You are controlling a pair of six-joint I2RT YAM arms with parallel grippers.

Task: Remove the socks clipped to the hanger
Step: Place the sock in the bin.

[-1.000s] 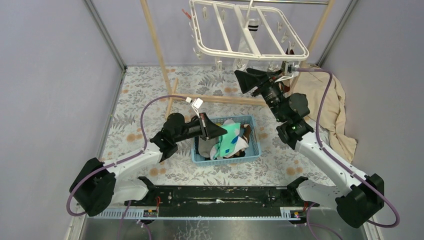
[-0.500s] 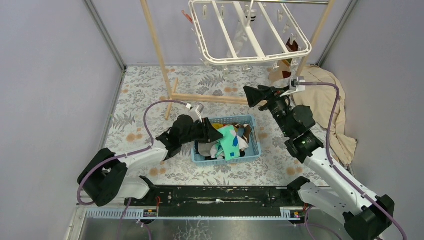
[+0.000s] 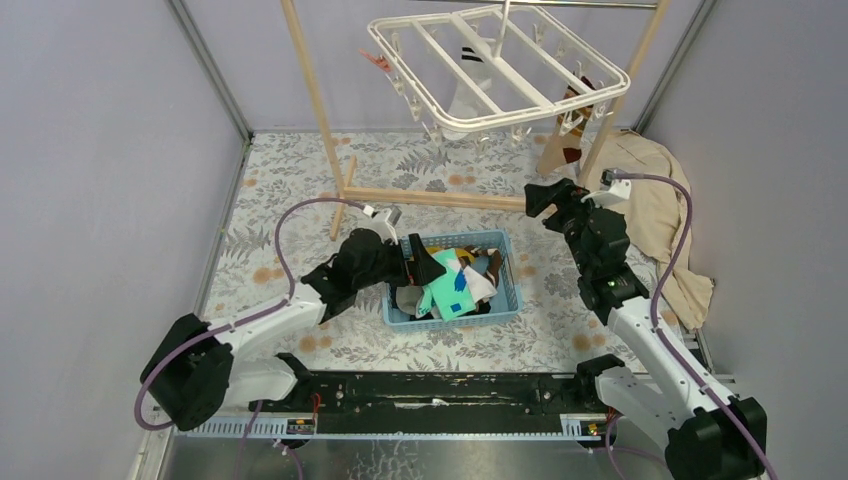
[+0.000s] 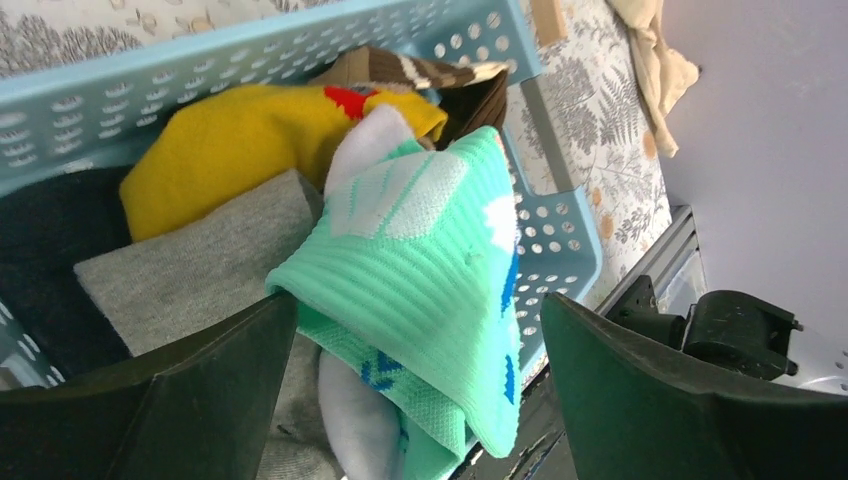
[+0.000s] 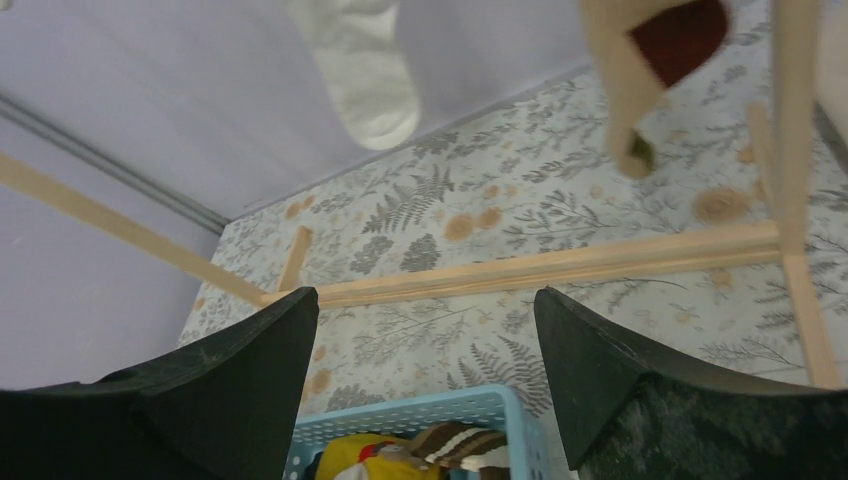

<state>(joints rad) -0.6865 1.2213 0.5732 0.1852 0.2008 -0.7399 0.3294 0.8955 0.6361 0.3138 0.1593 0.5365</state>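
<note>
Right arm has backed down off the hanger [image 3: 408, 76]; the frame has swung and now tilts. The right fingers [image 3: 540, 197] are apart and empty, below it. A white sock [image 3: 465, 88] and a tan sock [image 3: 562, 140] hang clipped. The left fingers [image 3: 425, 268] are apart over the blue basket [image 3: 512, 285] on the counter [image 3: 300, 200], straddling a teal sock [image 4: 420, 250].

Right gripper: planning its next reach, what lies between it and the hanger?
Only air, then a dangling white sock and beige sock, shown in the right wrist view.
</note>
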